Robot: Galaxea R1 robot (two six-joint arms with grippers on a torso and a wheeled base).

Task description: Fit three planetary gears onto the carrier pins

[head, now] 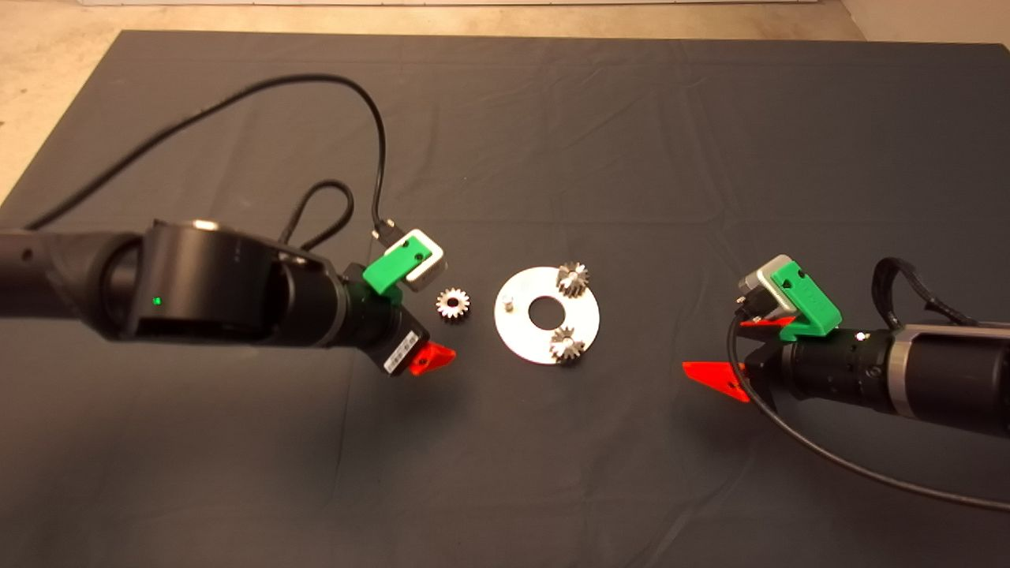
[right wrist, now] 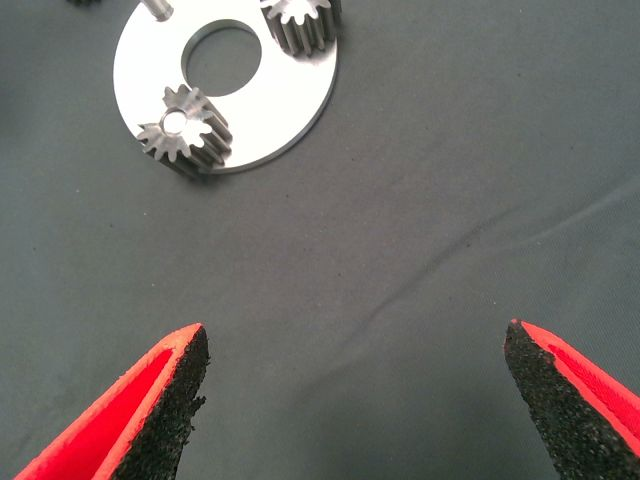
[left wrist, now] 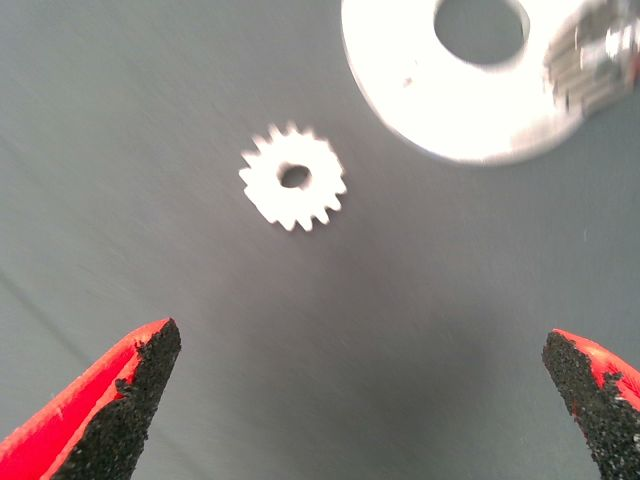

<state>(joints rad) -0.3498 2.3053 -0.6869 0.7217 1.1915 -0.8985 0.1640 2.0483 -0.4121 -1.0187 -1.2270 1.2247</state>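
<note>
The round silver disc [head: 525, 335] lies mid-mat. Two planetary gears [head: 573, 278] [head: 566, 344] sit on two of its carrier pins, and the third pin [head: 509, 303] stands bare on the disc's left side. A third gear [head: 453, 304] lies flat on the mat just left of the disc. My left gripper [head: 430, 327] hovers beside that loose gear [left wrist: 293, 177], open, with nothing between its fingers [left wrist: 120, 400]. To the right of the disc [right wrist: 270, 110], my right gripper [head: 722, 347] is open and empty, well apart from the mounted gear [right wrist: 185, 128].
A black cable [head: 379, 142] loops over the mat behind the left arm. Another cable [head: 828, 457] trails from the right wrist toward the mat's right edge. Bare floor [head: 63, 31] shows past the mat's far left corner.
</note>
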